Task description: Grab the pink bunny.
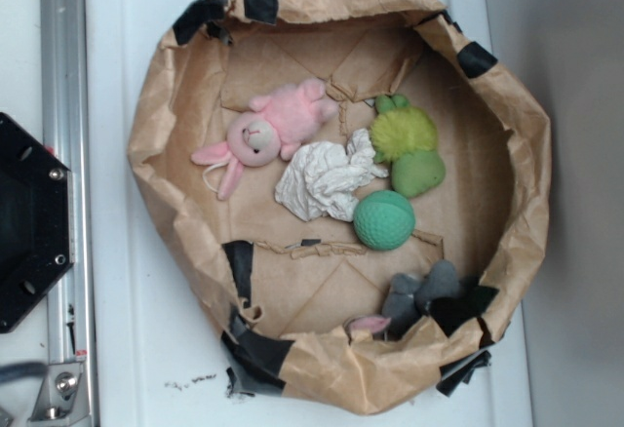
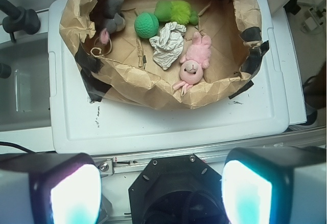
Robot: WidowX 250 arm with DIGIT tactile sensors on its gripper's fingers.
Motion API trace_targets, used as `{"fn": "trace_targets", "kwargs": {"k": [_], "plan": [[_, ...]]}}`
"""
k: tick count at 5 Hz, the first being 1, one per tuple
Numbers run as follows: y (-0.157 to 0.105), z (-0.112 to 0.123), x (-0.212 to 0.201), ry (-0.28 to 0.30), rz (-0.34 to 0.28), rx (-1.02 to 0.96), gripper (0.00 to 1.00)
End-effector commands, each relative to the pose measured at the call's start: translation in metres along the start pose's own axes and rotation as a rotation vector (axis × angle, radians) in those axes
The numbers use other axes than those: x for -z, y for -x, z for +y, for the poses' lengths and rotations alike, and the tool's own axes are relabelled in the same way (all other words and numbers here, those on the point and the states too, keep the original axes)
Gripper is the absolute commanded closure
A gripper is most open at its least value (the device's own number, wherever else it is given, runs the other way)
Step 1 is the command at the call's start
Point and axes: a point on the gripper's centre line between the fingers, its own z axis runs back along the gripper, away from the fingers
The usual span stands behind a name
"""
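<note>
The pink bunny (image 1: 268, 133) (image 2: 194, 64) lies on its back inside a brown paper nest (image 1: 166, 125) (image 2: 133, 83), face up, ears spread toward the nest's left wall in the exterior view. My gripper (image 2: 161, 191) is out of sight in the exterior view. In the wrist view its two pads (image 2: 75, 193) stand wide apart with nothing between them, high above the black robot base (image 2: 176, 180) and well short of the nest. The bunny sits far ahead of the pads, near the nest's closest rim.
A crumpled white paper wad (image 1: 324, 179) touches the bunny's side. A green knit ball (image 1: 384, 219), a fuzzy green plush (image 1: 407, 144) and a grey plush (image 1: 421, 295) also lie in the nest. The nest rests on a white lid (image 1: 127, 329). A metal rail (image 1: 60, 66) and black base (image 1: 29, 222) sit left.
</note>
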Motion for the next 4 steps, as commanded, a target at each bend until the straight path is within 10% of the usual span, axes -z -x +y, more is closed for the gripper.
{"fn": "trace_targets", "kwargs": {"k": [1, 3, 4], "plan": [[0.000, 0.000, 0.000, 0.000, 0.000, 0.000, 0.00], [-0.091, 0.025, 0.091, -0.044, -0.084, -0.094, 0.00], [-0.123, 0.023, 0.148, -0.036, -0.012, -0.054, 0.00]]}}
